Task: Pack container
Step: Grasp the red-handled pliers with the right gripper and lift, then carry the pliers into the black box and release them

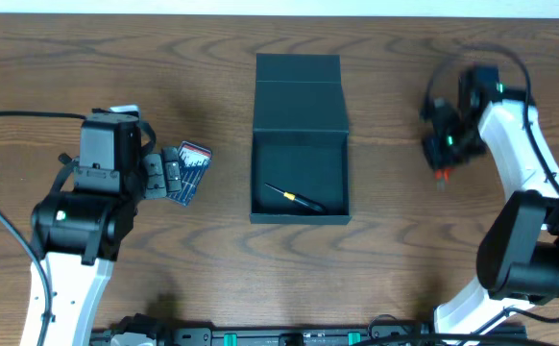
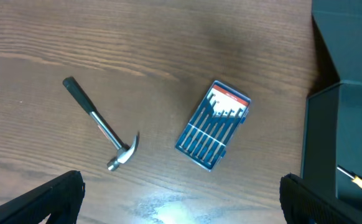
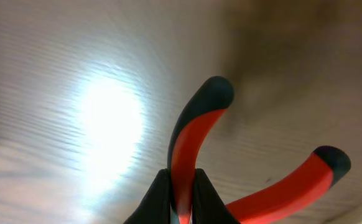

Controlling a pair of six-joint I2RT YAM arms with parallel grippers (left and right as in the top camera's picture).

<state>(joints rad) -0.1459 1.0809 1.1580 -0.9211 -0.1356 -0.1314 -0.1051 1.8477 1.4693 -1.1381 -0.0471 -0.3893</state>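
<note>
The dark container (image 1: 299, 197) stands open at the table's middle, its flap lid folded back; a small black-and-yellow screwdriver (image 1: 295, 197) lies inside. Its wall shows at the right of the left wrist view (image 2: 343, 143). My left gripper (image 2: 181, 199) is open and empty above the wood, near a blue screwdriver set case (image 2: 213, 133) and a small hammer (image 2: 100, 127). The case also shows in the overhead view (image 1: 189, 171). My right gripper (image 3: 182, 199) is shut on one red-and-black handle of pliers (image 3: 196, 134), right of the container, with a red tip showing in the overhead view (image 1: 442, 174).
The wooden table (image 1: 376, 259) runs to a white edge at the far side. Cables trail from both arms. A black rail lies along the near edge (image 1: 289, 336).
</note>
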